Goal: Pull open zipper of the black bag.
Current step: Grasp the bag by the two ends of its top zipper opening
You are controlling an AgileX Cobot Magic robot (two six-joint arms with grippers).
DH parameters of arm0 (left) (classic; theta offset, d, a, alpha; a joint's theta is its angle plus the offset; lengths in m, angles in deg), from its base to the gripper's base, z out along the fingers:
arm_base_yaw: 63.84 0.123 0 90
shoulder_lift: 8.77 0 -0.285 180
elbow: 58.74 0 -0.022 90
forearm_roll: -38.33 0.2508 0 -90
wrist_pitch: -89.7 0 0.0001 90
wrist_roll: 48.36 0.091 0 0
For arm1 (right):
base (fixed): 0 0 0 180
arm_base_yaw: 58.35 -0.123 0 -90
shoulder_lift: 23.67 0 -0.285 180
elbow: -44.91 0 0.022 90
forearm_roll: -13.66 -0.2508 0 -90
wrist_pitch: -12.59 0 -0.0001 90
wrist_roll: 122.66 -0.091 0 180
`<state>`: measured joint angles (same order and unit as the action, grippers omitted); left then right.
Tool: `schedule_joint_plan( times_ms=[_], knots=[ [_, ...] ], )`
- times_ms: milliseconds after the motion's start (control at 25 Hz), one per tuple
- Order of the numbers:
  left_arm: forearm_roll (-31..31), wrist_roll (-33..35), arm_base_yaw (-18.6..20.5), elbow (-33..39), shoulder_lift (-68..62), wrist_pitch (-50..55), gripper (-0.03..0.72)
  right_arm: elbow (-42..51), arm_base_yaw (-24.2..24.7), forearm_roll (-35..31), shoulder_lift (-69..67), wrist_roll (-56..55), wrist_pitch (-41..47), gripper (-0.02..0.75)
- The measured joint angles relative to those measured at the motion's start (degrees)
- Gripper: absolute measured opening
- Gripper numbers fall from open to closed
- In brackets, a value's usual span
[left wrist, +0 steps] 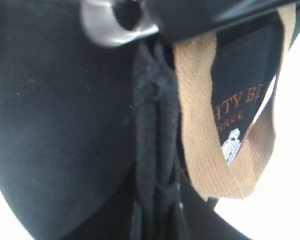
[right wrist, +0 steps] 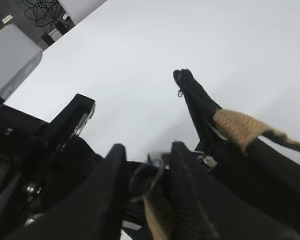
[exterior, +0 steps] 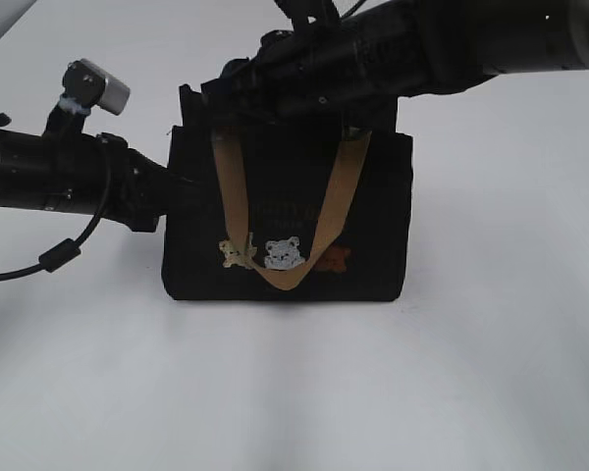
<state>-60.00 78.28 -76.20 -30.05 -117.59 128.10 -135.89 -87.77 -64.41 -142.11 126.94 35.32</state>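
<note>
Fabric fills the exterior view's centre: the small black fabric bag [exterior: 287,221] stands upright on the white table [exterior: 294,392], tan webbing handles [exterior: 293,211] draped down its front over beige, white and reddish-brown bear patches [exterior: 265,253]. The left arm reaches in to the bag's left side, its gripper [exterior: 173,194] hidden against the cloth. The right arm lies over the top edge. In the left wrist view, bunched black fabric and a tan strap loop [left wrist: 225,135] sit close to the lens under a silver ring [left wrist: 112,22]; whether the fingers clamp the fabric cannot be told. In the right wrist view, the right gripper [right wrist: 145,165] has its two black fingers narrowly parted around the small silver zipper [right wrist: 157,161] pull at the bag's top.
</note>
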Motion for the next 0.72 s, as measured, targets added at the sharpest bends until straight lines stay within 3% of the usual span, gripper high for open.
schedule_joint_plan(
  times_ms=[80, 160, 400, 520, 720],
  knots=[
    [0.0, 0.0, -0.1, 0.0, -0.1, 0.0, 0.055, -0.1, 0.2, 2.3, -0.4, -4.3, 2.0, 0.061],
    [0.1, 0.0, -0.1, 0.1, -0.1, -0.1, 0.055, -0.4, 1.2, 5.8, -0.3, -10.4, 4.4, 0.009],
    [-0.6, 0.3, -1.1, -0.1, 0.0, 3.5, 0.055, -0.4, 7.4, 14.2, 4.1, -23.5, 15.0, -0.001],
    [-0.5, 0.2, -0.6, 0.0, -0.1, 1.6, 0.055, -0.4, 11.1, 16.3, 7.3, -23.7, 14.1, -0.001],
    [-0.4, 0.2, -0.6, 0.0, -0.1, 1.6, 0.055, -0.5, 10.8, 16.8, 8.7, -16.8, 14.9, -0.001]
  ],
)
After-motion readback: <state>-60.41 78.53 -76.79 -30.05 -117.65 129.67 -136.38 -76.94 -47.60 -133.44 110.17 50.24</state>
